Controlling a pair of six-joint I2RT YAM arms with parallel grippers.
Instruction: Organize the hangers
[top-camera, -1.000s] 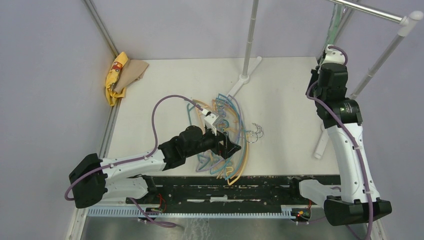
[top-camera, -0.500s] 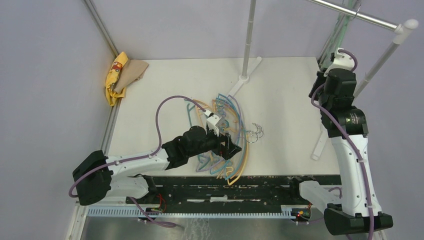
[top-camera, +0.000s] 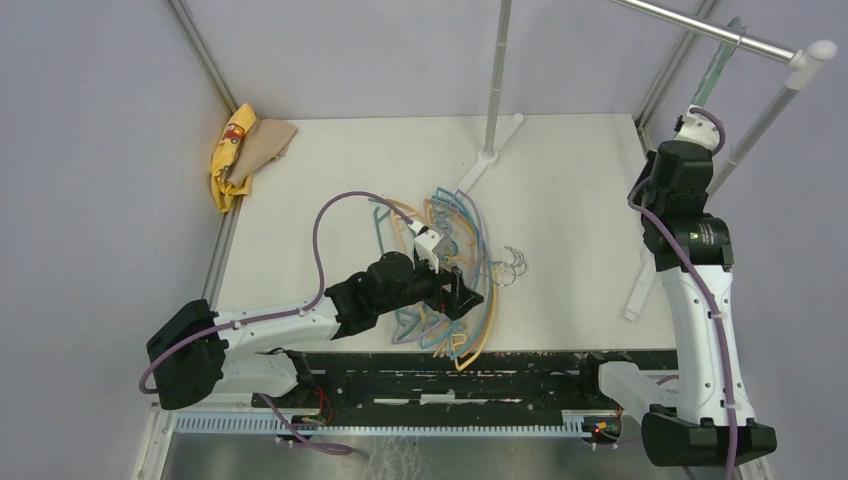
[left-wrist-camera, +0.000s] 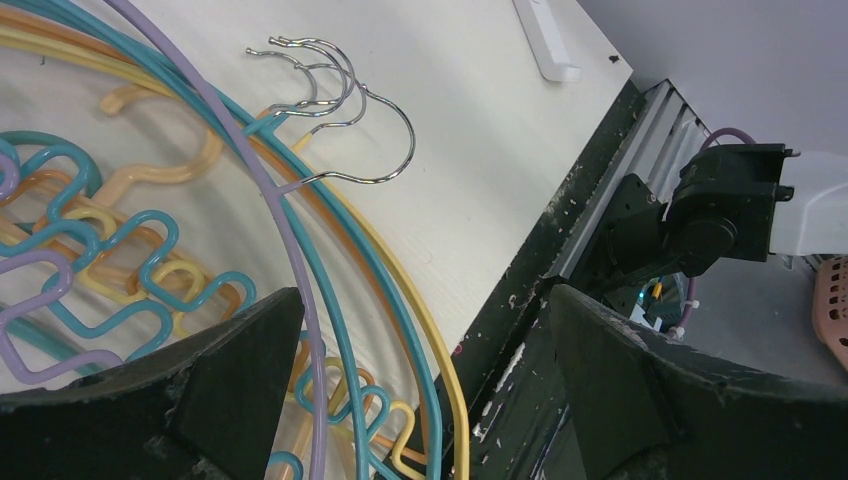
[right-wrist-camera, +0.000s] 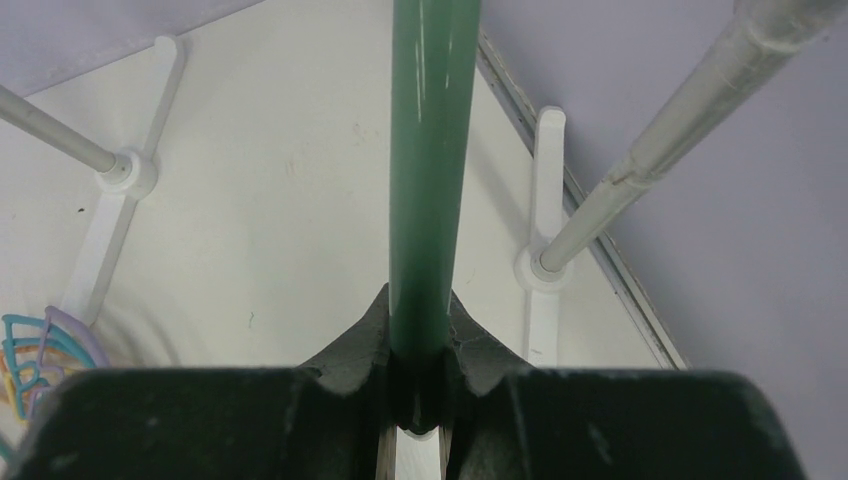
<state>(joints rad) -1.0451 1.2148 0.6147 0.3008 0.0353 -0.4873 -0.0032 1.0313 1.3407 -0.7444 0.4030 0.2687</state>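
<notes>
The white worktop (top-camera: 570, 190) carries a clothes rail (top-camera: 700, 24) whose bar crosses the 2 o'clock corner. Toward 6 o'clock, near the front edge, lies the pile of hangers (top-camera: 465, 222) (teal, lilac and yellow-orange arcs overlapping). The left hand (top-camera: 462, 297) sits low over it, fingers spread wide apart with several arcs running between them. At 2 o'clock the right hand (right-wrist-camera: 420, 345) is clamped on a green hanger (right-wrist-camera: 430, 150) reaching up beside the bar. A yellow cloth (top-camera: 240, 150) rests at 10 o'clock. Metal hooks (left-wrist-camera: 340, 110) fan out at the pile's 3 o'clock side.

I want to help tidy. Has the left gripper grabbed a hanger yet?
No, the left gripper is open, fingers spread wide over the pile of colourful plastic hangers.
</notes>
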